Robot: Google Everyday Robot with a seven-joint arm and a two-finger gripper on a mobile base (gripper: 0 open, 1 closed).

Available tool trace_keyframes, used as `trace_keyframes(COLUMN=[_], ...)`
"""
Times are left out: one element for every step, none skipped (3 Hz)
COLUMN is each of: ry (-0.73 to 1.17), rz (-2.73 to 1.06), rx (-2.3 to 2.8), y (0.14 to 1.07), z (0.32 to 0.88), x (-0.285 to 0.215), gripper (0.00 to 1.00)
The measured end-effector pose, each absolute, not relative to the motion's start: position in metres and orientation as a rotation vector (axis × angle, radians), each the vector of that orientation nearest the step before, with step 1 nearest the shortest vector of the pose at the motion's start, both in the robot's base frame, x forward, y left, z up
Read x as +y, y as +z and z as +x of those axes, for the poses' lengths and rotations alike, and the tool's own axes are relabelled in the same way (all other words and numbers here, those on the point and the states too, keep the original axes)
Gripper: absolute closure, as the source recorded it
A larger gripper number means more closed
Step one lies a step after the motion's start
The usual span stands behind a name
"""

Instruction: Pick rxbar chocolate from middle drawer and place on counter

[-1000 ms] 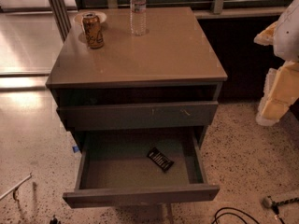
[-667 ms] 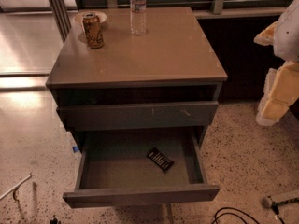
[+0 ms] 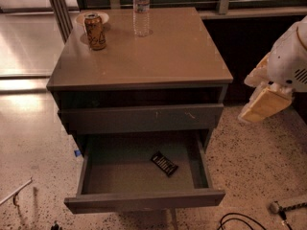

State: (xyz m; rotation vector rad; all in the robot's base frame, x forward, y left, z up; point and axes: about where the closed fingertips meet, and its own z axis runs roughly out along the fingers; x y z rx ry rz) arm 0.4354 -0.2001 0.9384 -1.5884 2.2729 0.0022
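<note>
My gripper [image 3: 263, 105] at the right edge of the frame, open or closed I cannot tell, rxbar chocolate [image 3: 164, 163] lying in the pulled-out middle drawer [image 3: 144, 201], lower centre

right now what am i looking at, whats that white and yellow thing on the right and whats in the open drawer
This is one camera looking down at a grey drawer cabinet from the front. The white and yellow shape at the right edge is the robot's arm; its gripper is the pale yellow end, beside the cabinet, touching nothing and holding nothing visible. On the tan counter stand a soda can and a water bottle. The middle drawer is pulled out; the small black bar inside is the rxbar chocolate, which the robot should lift onto the counter.
</note>
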Motion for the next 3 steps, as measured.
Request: trace_keyframes(ry=[0.146, 0.256, 0.242], rz=[-1.439, -1.369, -1.361], rx=[2.349, 2.382, 2.372], y=[0.845, 0.776, 0.775], z=[0.433, 0.434, 0.437], x=[-0.172, -0.154, -0.154], gripper=[0.73, 0.97, 1.0])
